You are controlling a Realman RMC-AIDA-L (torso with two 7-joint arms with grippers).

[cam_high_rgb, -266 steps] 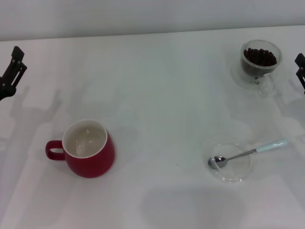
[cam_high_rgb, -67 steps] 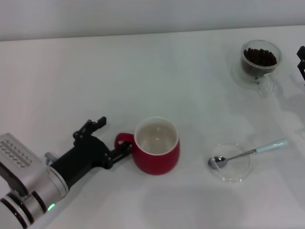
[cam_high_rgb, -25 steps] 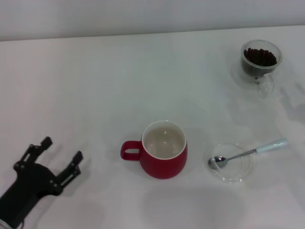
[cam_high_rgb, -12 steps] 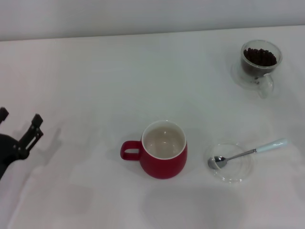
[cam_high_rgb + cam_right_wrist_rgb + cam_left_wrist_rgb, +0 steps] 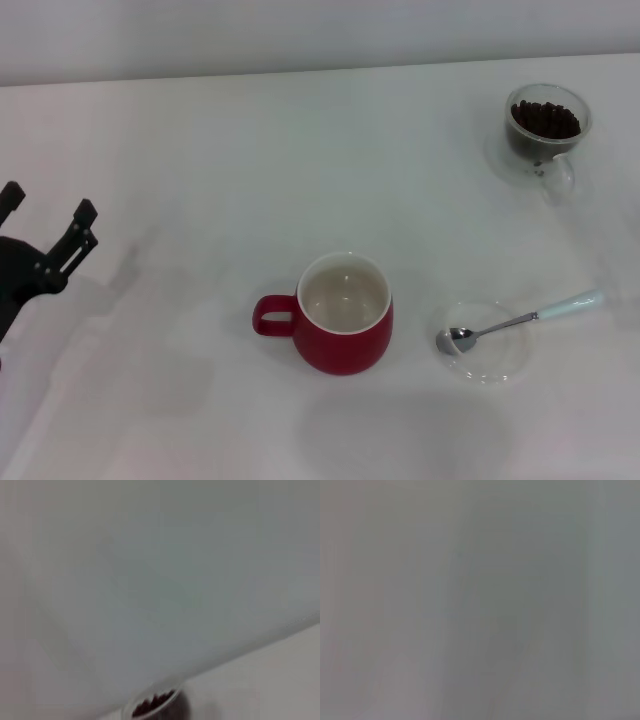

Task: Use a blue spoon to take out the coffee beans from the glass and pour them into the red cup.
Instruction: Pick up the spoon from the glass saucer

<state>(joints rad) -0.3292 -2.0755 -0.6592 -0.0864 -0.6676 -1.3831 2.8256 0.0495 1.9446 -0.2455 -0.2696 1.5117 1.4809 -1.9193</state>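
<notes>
The red cup [image 5: 345,318] stands upright near the table's middle front, handle toward my left, its cream inside bare. Right of it the blue spoon [image 5: 520,320] lies with its metal bowl in a shallow clear dish [image 5: 498,371] and its pale handle pointing right. The glass [image 5: 546,130] with the coffee beans [image 5: 546,119] stands at the far right back; the right wrist view catches the glass [image 5: 152,706] at its lower edge. My left gripper [image 5: 45,215] hovers open at the left edge, far from the cup. The right gripper is out of view.
The white table [image 5: 300,150] runs back to a pale wall. The left wrist view is a plain grey blur with nothing to make out.
The left gripper, which had dragged the red cup by its handle to the middle and let go, has drawn back and moved farther up the left edge. The right gripper left the view.
</notes>
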